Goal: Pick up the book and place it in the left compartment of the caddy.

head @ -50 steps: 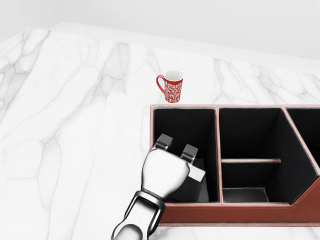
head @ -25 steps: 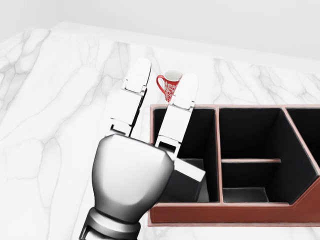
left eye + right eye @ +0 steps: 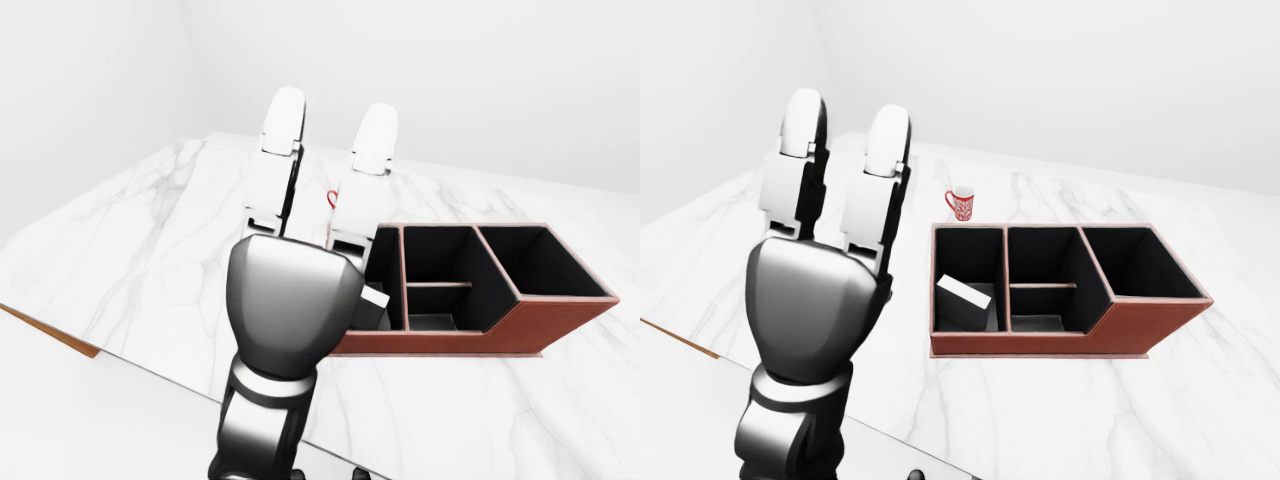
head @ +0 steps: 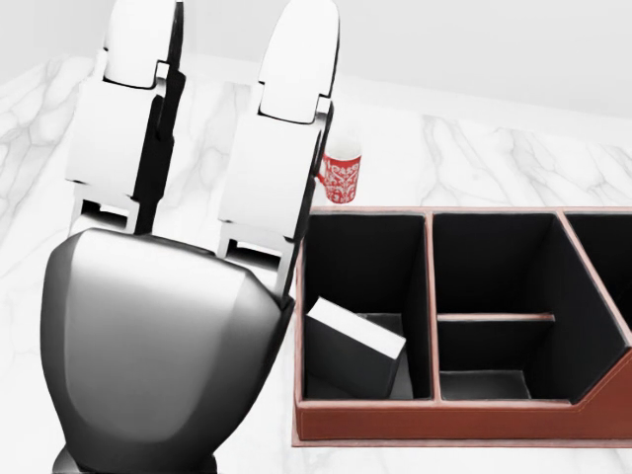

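Book point(image 3: 965, 302) lies tilted in the caddy's point(image 3: 1120, 330) left compartment; left hand point(image 3: 815, 300) raised beside caddy, fingers point(image 3: 880, 175) spread, empty.

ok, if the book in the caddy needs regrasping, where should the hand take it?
Probably from above, on the book's raised upper edge: it leans tilted in the caddy's left compartment, with walls blocking side approaches. The left hand is open and clear of it.

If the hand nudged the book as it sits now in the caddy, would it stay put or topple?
The book leans tilted in the caddy's left compartment, so a nudge would probably drop it flat. Its blocky shape suggests it stays stiff. The walls should stop it sliding out.
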